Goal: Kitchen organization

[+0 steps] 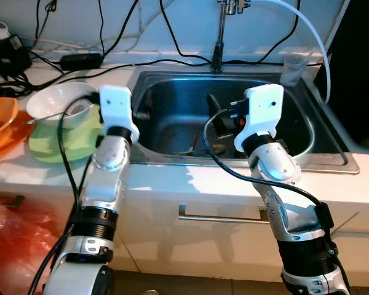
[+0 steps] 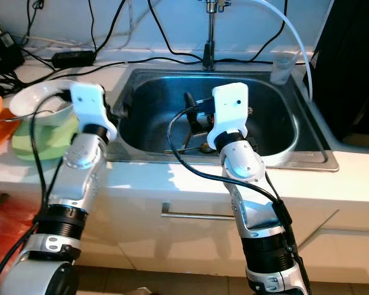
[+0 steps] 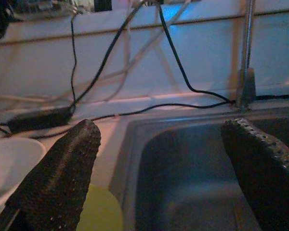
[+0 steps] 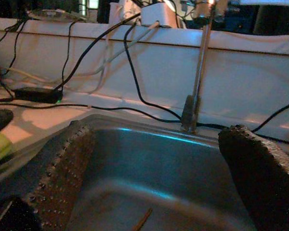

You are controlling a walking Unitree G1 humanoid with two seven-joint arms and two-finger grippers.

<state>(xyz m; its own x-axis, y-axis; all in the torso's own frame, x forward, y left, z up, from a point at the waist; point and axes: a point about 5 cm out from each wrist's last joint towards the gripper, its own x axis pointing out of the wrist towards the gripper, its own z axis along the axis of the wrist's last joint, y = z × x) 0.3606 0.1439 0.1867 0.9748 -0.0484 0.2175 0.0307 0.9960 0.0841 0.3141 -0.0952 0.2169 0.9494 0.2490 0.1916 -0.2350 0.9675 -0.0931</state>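
Both hands empty, poised at the sink.

Right hand [image 4: 149, 178] hangs over the sink [image 1: 295, 132] basin, fingers spread wide, holding nothing; thin utensils [image 1: 194, 149] lie on the basin floor below it. Left hand [image 3: 159, 168] sits wide open at the sink's left rim, beside the white bowl [image 1: 58, 101] on the green plate [image 1: 49, 144] on the table [image 1: 172, 181]. Risk, as judged: trailing cables [image 1: 190, 52] behind the tap [image 1: 219, 37] could snag an arm, and the left elbow could nudge the stacked dishes.
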